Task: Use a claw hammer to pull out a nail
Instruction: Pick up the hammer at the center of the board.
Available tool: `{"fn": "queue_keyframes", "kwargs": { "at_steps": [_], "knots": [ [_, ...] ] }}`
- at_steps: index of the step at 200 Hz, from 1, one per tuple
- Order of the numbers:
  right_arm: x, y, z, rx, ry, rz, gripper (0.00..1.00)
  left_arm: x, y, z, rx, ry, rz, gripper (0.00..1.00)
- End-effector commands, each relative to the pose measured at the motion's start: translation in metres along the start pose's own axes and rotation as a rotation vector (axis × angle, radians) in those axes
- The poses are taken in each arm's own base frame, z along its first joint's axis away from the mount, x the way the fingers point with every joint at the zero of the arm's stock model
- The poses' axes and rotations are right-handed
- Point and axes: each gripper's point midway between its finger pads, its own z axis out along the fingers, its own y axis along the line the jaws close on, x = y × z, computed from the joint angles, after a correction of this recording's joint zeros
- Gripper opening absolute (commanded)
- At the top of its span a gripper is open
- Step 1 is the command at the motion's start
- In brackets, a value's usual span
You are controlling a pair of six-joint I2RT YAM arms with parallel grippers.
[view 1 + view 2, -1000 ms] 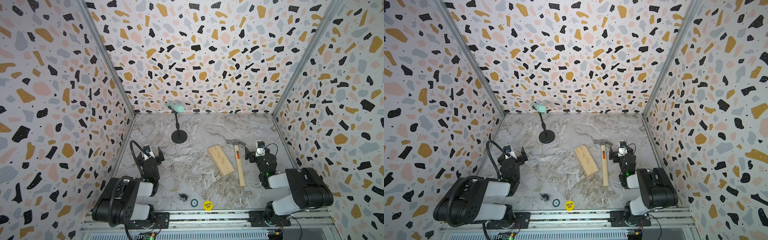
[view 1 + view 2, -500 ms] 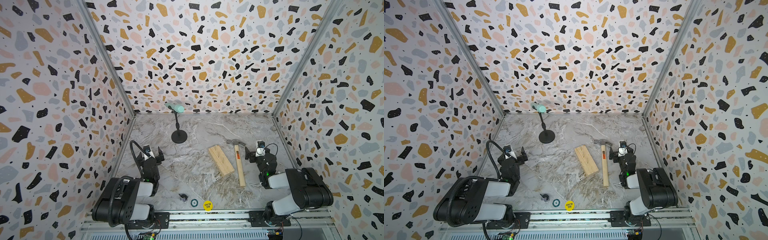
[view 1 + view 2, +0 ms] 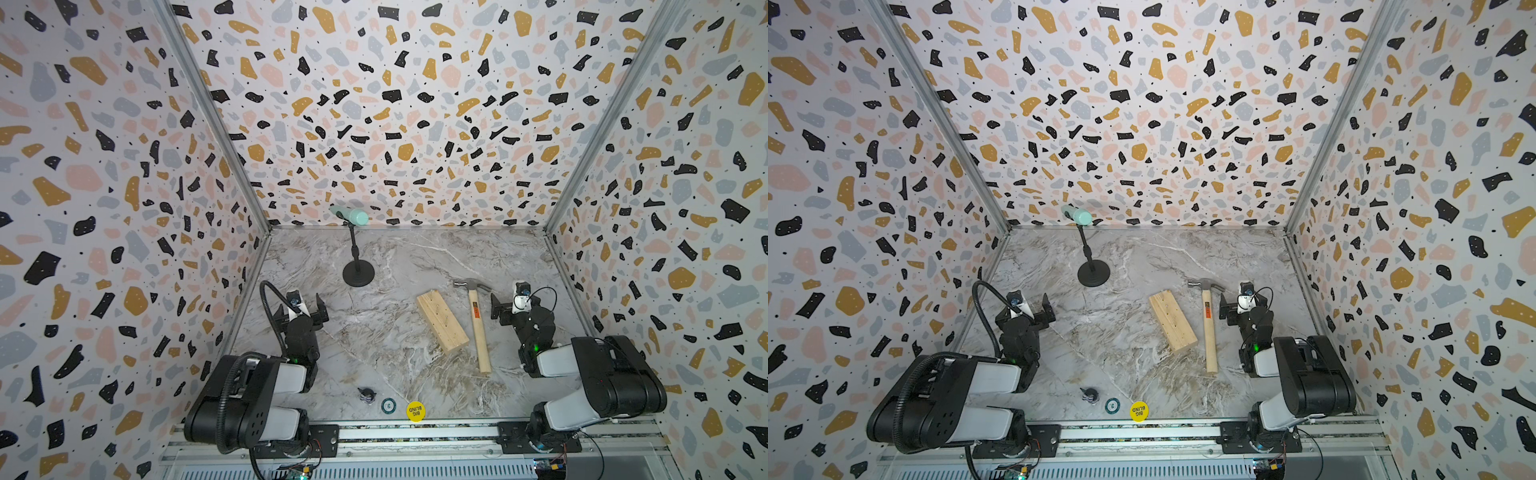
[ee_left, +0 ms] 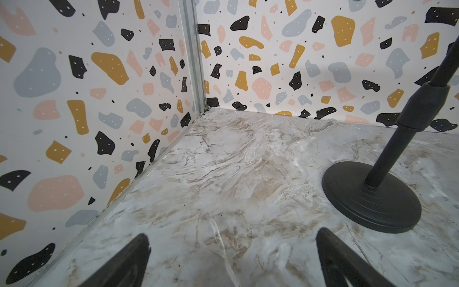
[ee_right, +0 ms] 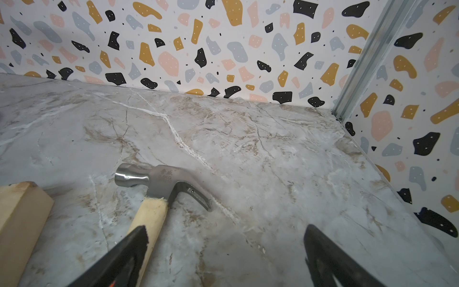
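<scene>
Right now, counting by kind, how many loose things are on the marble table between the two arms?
claw hammer: 1
wood block: 1
microphone stand: 1
round discs: 2, the yellow disc and the teal disc
small dark object, too small to identify: 1
Total: 6

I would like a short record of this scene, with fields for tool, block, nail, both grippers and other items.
tool: claw hammer with pale wooden handle and steel head, flat on the marble table, untouched
block: pale rectangular wood block, beside the hammer
nail: too small to make out
left gripper: open, empty
right gripper: open, empty, near the hammer
other: black round-based stand
</scene>
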Motion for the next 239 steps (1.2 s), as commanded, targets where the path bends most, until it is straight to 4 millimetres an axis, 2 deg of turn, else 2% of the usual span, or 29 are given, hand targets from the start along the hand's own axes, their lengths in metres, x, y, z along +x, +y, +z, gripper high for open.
{"fn": "queue_keyframes", "kwargs": {
  "at_steps": [1, 93, 124, 152, 172, 197, 220, 239],
  "knots": [
    [-0.01, -0.001, 0.001, -0.006, -0.028, 0.009, 0.99, -0.014, 0.0, 0.003, -0.001, -0.045, -0.013, 1.0],
    [-0.01, -0.001, 0.0, -0.009, -0.03, 0.008, 0.99, -0.014, 0.0, 0.003, -0.001, -0.045, -0.014, 0.99],
    [-0.027, -0.012, 0.006, 0.075, 0.007, 0.016, 0.99, -0.024, -0.003, 0.004, 0.01, -0.042, -0.002, 0.99],
    [-0.041, -0.027, 0.002, 0.191, 0.009, 0.037, 0.99, -0.046, 0.008, -0.002, -0.072, -0.03, -0.033, 0.99],
    [-0.049, -0.034, -0.001, 0.255, 0.012, 0.064, 0.99, -0.066, 0.013, -0.015, -0.084, -0.085, -0.164, 0.99],
    [-0.057, -0.049, -0.004, 0.369, 0.037, 0.141, 0.99, -0.095, 0.011, -0.025, -0.031, -0.139, -0.303, 0.99],
    [-0.058, -0.07, -0.004, 0.52, 0.114, 0.295, 0.99, -0.126, 0.01, -0.035, 0.013, -0.183, -0.423, 0.99],
    [-0.06, -0.075, 0.001, 0.58, 0.231, 0.367, 0.99, -0.147, -0.003, -0.035, 0.086, -0.148, -0.471, 0.99]
  ]
}}
